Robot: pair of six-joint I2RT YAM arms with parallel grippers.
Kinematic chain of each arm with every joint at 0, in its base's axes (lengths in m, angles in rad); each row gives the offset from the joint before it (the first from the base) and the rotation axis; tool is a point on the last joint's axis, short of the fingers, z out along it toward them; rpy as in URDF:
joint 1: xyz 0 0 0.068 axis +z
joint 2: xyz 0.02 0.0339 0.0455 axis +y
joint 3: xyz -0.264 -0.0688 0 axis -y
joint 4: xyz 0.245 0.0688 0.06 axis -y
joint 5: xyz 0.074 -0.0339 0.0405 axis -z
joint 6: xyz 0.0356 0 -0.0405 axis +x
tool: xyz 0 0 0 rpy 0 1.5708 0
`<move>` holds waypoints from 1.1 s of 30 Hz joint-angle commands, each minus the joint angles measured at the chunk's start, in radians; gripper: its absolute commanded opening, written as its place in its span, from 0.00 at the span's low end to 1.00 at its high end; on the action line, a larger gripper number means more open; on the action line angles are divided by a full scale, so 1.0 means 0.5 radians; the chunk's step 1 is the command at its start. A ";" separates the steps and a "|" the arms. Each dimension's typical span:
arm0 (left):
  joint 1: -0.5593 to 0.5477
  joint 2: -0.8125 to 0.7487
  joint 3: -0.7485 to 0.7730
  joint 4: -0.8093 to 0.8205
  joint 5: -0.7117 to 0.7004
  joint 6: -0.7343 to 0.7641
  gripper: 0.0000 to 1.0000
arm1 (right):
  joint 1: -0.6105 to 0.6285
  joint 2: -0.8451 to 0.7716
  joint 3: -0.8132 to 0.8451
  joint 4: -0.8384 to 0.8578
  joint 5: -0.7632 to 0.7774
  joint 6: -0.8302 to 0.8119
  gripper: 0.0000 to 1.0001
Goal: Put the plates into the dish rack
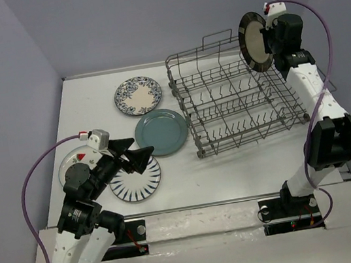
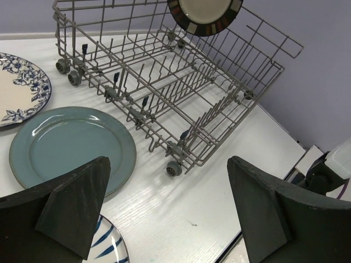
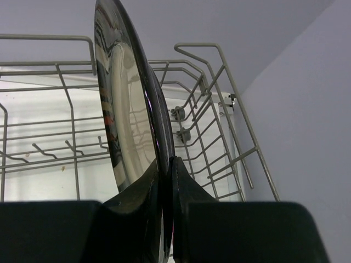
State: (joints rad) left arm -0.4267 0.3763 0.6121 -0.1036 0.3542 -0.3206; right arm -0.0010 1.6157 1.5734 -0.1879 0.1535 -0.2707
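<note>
Plates number five in the top view. Four lie flat on the white table (image 1: 247,167), left of the dish rack (image 1: 181,104). The floral plate (image 1: 138,95) is farthest. The teal plate (image 1: 161,132) is nearer, just beside the rack's left wall. The striped plate (image 1: 135,177) is nearer again, and the red-marked plate (image 1: 75,161) is at the far left, partly hidden by the left arm. The fifth, the tan plate (image 1: 254,41), stands on edge in the air over the rack's far right corner, gripped at its right rim by the right gripper (image 1: 269,38). The left gripper (image 1: 135,152) hovers over the far edge of the striped plate with its fingers spread and nothing between them.

From the left wrist, the two dark fingers (image 2: 77,208) stand wide apart, empty. The teal plate lies flat between and beyond them, with the floral plate at the left edge and a sliver of the striped plate at the bottom. The rack sits farther off to the right, no plate among its tines, with the tan plate's dark rim above its far side.

From the right wrist, the fingers (image 3: 142,203) are pinched tight on the lower edge of the tan plate, which rises upright and edge-on. The rack's wires and raised handle show behind and below it.
</note>
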 commanded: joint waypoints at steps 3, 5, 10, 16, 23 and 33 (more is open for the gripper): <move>-0.015 0.020 -0.003 0.041 -0.015 0.031 0.99 | -0.017 -0.007 0.228 0.382 -0.019 -0.045 0.07; -0.015 0.027 -0.006 0.045 -0.021 0.034 0.99 | -0.017 0.002 0.185 0.385 -0.022 -0.063 0.07; -0.012 0.054 -0.006 0.041 -0.030 0.034 0.99 | -0.017 0.051 -0.008 0.434 -0.034 -0.060 0.07; -0.015 0.103 -0.006 0.041 -0.030 0.031 0.99 | -0.017 0.097 -0.207 0.532 -0.043 0.004 0.07; 0.022 0.131 -0.012 0.045 -0.067 0.028 0.99 | -0.017 0.113 -0.352 0.597 -0.074 0.081 0.19; 0.031 0.410 0.061 0.032 -0.276 -0.003 0.99 | -0.017 -0.133 -0.382 0.566 0.043 0.516 0.87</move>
State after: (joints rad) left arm -0.4171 0.5026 0.6121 -0.1104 0.2703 -0.3202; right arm -0.0017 1.6665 1.3903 0.0120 0.1513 -0.1398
